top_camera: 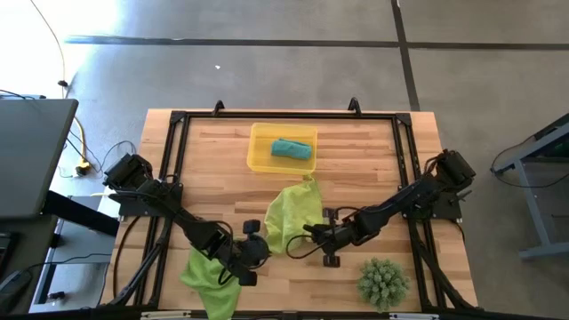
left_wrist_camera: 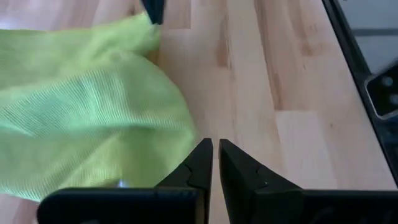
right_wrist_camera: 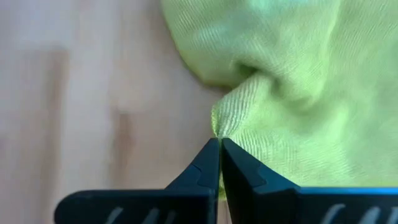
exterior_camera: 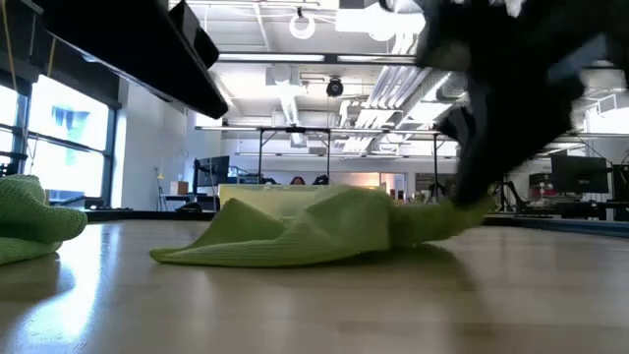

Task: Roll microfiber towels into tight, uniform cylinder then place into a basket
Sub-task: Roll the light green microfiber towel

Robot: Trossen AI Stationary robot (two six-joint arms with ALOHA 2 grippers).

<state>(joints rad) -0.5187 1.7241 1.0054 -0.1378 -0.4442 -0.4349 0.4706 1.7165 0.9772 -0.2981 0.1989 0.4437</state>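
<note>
A lime-green microfiber towel (top_camera: 293,212) lies crumpled mid-table, just in front of the yellow basket (top_camera: 260,160), which holds a rolled teal towel (top_camera: 292,149). My right gripper (right_wrist_camera: 219,142) is shut on this lime towel's near right edge (exterior_camera: 457,214). My left gripper (left_wrist_camera: 215,147) stands shut over bare wood at the same towel's (left_wrist_camera: 93,112) near left edge, with nothing between its fingers. A second lime towel (top_camera: 210,279) lies bunched at the near left edge. My right gripper pinches a bunched bit of the lime towel's edge (right_wrist_camera: 221,122) between its two fingertips, slanting down from the table's right side. That part (exterior_camera: 432,218) is drawn up a little toward the fingers; the rest of the cloth lies slack on the table. My left gripper's fingertip is well above the table; it does not touch the cloth.
A spiky green ball-shaped plant (top_camera: 384,283) sits near the front right, close to my right arm. A black frame (top_camera: 178,160) runs around the wooden tabletop. Bare wood lies between the towel and the front edge.
</note>
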